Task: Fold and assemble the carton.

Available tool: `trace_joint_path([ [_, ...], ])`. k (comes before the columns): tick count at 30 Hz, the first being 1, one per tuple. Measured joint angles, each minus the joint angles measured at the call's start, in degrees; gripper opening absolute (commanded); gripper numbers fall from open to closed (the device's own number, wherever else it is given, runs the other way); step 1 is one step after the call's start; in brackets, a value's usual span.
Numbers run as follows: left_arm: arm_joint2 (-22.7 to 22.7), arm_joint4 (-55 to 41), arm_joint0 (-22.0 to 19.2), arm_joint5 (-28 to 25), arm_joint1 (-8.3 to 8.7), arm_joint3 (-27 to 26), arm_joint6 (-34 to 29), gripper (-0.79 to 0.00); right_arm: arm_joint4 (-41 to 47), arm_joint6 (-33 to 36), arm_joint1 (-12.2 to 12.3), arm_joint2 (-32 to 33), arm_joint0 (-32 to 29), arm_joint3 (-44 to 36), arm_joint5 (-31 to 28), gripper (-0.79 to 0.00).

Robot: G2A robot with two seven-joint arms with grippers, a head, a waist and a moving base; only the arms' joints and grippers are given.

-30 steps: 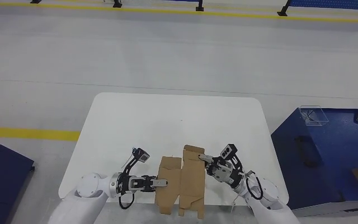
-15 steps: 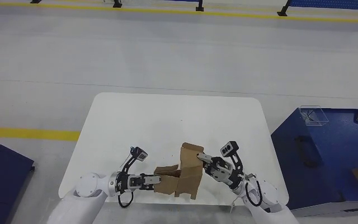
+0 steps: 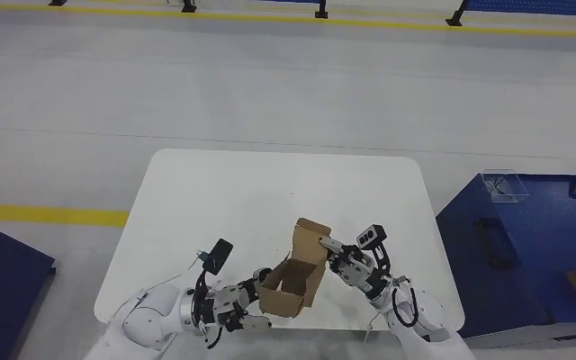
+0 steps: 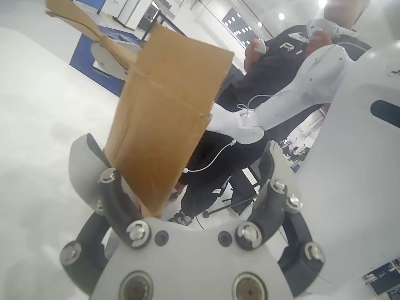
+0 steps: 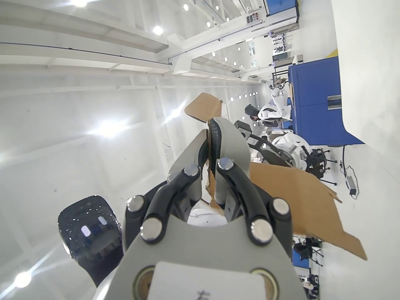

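Observation:
The brown carton [image 3: 295,274] is held in the air, opened into a box shape, over the table's near edge, with one flap [image 3: 310,232] sticking up at its far side. My right gripper [image 3: 331,252] is shut on the right edge of that flap; in the right wrist view the cardboard [image 5: 297,195] runs between the closed fingers [image 5: 225,145] of the right gripper [image 5: 208,132]. My left gripper [image 3: 258,281] is at the carton's left wall. In the left wrist view the left gripper [image 4: 175,142] is open, and the carton panel [image 4: 168,107] leans against one finger [image 4: 90,163], apart from the other.
The white table [image 3: 225,198] has free room behind and left of the carton. The carton is held in the air above the table's near edge [image 3: 297,326]. A blue cabinet [image 3: 513,243] stands off the table's right side, and another blue object [image 3: 18,270] on the floor at the left.
The carton went from being held flat to being held open as a box. The left gripper, shut on a flap before, now has its fingers spread and its wrist turned. The right gripper kept its hold.

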Motion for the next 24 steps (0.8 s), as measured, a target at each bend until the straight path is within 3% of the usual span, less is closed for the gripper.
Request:
trace_joint_path([
  [7,4.0,4.2,-0.3,0.0,-0.55,-4.2,0.5,0.000,0.2,-1.1,-0.4,-1.3,-0.2,-0.1,0.0,-0.785],
  [15,8.1,9.0,-3.5,0.0,-1.88,-1.6,5.8,0.000,2.2,-0.1,-0.6,-1.4,-1.3,-0.8,1.8,-0.785],
  [24,6.1,11.4,-3.0,0.0,-1.34,-1.3,9.8,0.000,6.4,-1.9,-0.6,2.0,-1.7,-1.0,2.1,-0.785],
])
